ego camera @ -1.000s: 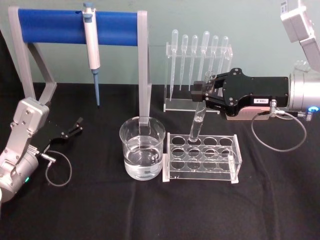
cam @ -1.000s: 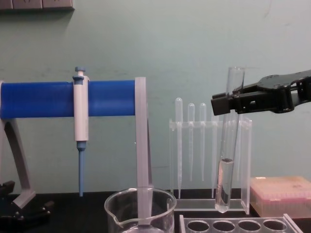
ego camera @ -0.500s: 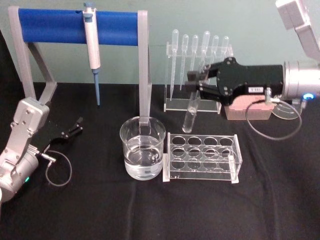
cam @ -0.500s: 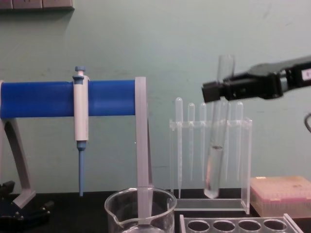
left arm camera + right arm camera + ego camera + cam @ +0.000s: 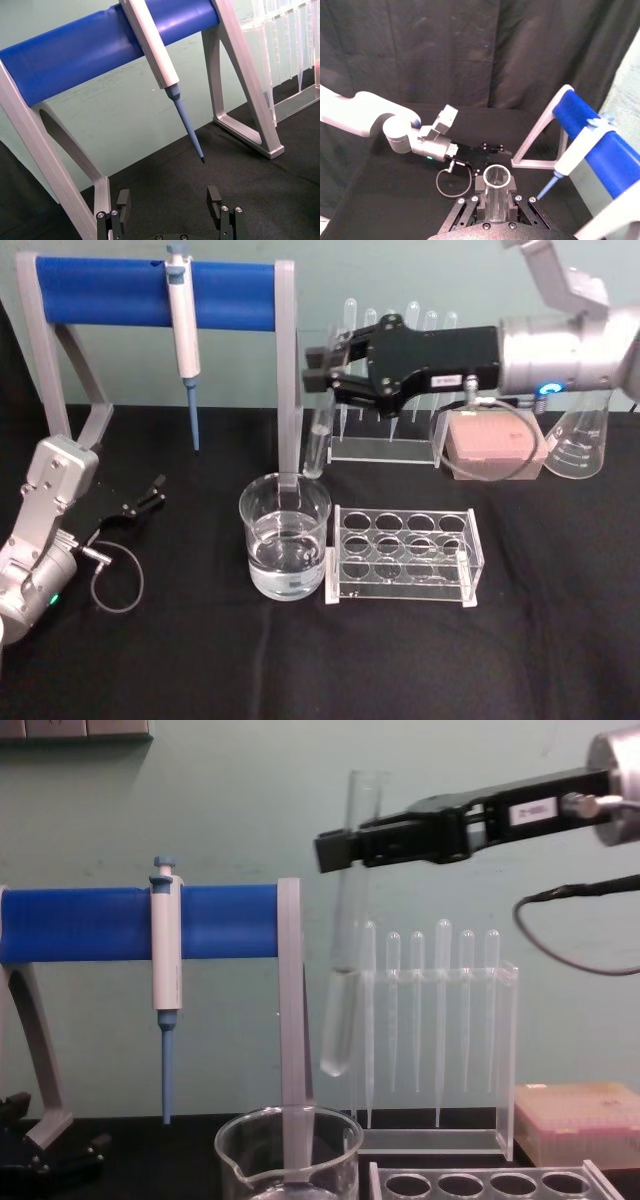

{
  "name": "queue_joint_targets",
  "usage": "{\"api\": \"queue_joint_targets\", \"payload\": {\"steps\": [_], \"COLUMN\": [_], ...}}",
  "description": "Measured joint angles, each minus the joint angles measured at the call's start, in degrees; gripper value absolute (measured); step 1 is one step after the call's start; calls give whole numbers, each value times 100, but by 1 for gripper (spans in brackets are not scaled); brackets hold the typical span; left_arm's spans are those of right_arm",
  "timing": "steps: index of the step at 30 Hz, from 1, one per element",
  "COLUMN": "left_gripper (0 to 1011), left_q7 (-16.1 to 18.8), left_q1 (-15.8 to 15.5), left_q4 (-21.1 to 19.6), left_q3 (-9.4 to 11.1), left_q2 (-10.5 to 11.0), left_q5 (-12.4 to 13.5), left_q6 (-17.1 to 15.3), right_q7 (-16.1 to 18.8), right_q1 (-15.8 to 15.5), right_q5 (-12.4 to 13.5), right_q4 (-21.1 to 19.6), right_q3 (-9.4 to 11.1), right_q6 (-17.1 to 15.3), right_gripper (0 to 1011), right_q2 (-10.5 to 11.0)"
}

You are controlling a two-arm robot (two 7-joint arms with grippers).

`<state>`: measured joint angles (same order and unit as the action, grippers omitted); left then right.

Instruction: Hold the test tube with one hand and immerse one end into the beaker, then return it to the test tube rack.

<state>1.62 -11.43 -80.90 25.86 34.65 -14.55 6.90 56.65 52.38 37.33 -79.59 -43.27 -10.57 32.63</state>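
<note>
The left pincer [image 5: 143, 500] is parked low at the far left of the surface [image 5: 200, 660]. Its fingers are spread wide and grip nothing. I judge it idle for this task.

The beaker [image 5: 284, 536], part-filled with clear liquid, stands below the right pincer's tips. The test tube [image 5: 317, 443] hangs near upright from the right pincer [image 5: 322, 367], which is clamped on the upper part, just under the rim. In the chest view the tube's rounded bottom sits clear above the beaker's rim, not touching it.

I judge the step in hand to be carrying the tube to the beaker, with immersion not yet begun. The next move calls for centring the tube's bottom over the beaker mouth. I then need a straight descent that keeps off the rim and the grey post [image 5: 287, 370] just beside the tube.

The test tube rack [image 5: 403, 556] sits below the right pincer's body, with no tube in it.

Writing: the white label [image 5: 446, 379] on the right pincer carries dark characters I cannot read. The flask [image 5: 578, 445] beyond its wrist shows illegible graduation marks.
</note>
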Motion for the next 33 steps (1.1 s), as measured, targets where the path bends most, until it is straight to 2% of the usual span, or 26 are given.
{"api": "queue_joint_targets", "payload": {"steps": [5,11,18,27,33], "left_gripper": [1000,1000,1000,1000,1000], "left_q7": [0,0,0,0,0], "left_q1": [0,0,0,0,0], "left_q4": [0,0,0,0,0], "left_q3": [0,0,0,0,0], "left_q2": [0,0,0,0,0], "left_q5": [0,0,0,0,0], "left_q6": [0,0,0,0,0], "right_q7": [48,86,110,111,217], "right_q1": [80,45,-20,-128,-202], "right_q5": [-9,-22,-124,-196,-259], "right_q4": [330,629,756,844,1047], "right_q3": [-202,-353,-502,-542,-582], "right_q6": [107,290,394,508,701], "right_gripper": [225,225,225,225,226], "right_q2": [-248,-421,-505,-534,-614]}}
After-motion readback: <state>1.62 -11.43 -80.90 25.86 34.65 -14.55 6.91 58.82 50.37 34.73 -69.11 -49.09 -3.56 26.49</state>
